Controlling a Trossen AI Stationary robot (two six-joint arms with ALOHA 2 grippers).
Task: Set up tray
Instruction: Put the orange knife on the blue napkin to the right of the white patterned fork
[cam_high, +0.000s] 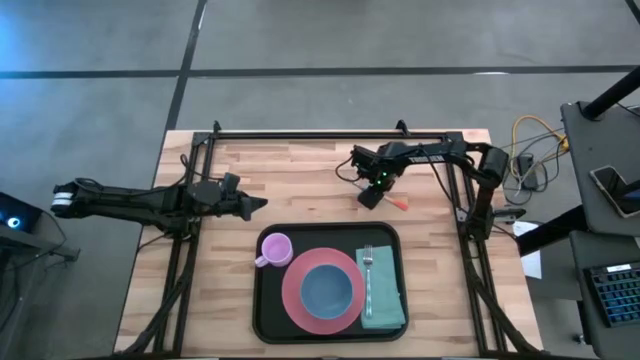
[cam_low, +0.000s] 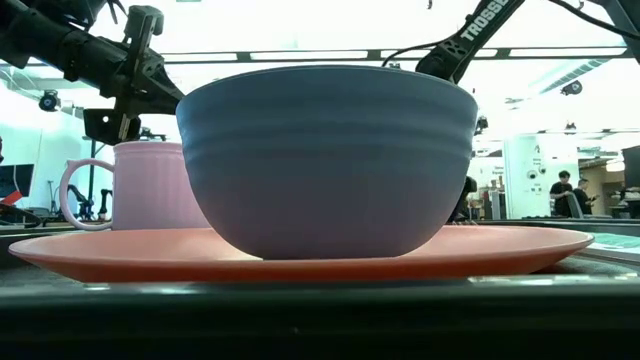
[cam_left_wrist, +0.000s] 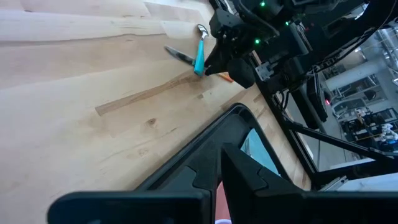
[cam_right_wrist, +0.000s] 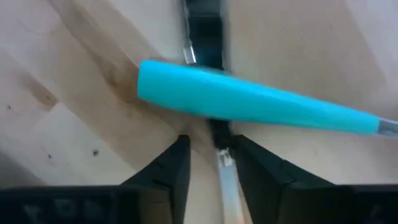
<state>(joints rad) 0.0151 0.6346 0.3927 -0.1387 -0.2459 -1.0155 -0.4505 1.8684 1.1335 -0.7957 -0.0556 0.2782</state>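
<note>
I see the tray (cam_high: 268, 315) at the near middle of the tabletop (cam_high: 300, 180), carrying a pink plate (cam_high: 296, 300) with a blue bowl (cam_high: 327, 289) on it, a pink mug (cam_high: 275, 248) just beside the plate, and a fork (cam_high: 368, 272) lying on a teal napkin (cam_high: 385, 305). My right gripper (cam_right_wrist: 209, 163) is low over the wood beyond the tray, its fingers half apart either side of a knife (cam_right_wrist: 204, 37) with a teal-handled spoon (cam_right_wrist: 249, 102) lying across it; whether they grip I cannot tell. My left gripper (cam_high: 255, 204) waits closed and empty above the tabletop, left of the tray.

Blue bowl (cam_low: 328, 160) on pink plate (cam_low: 300, 255), mug (cam_low: 150, 185) behind.
</note>
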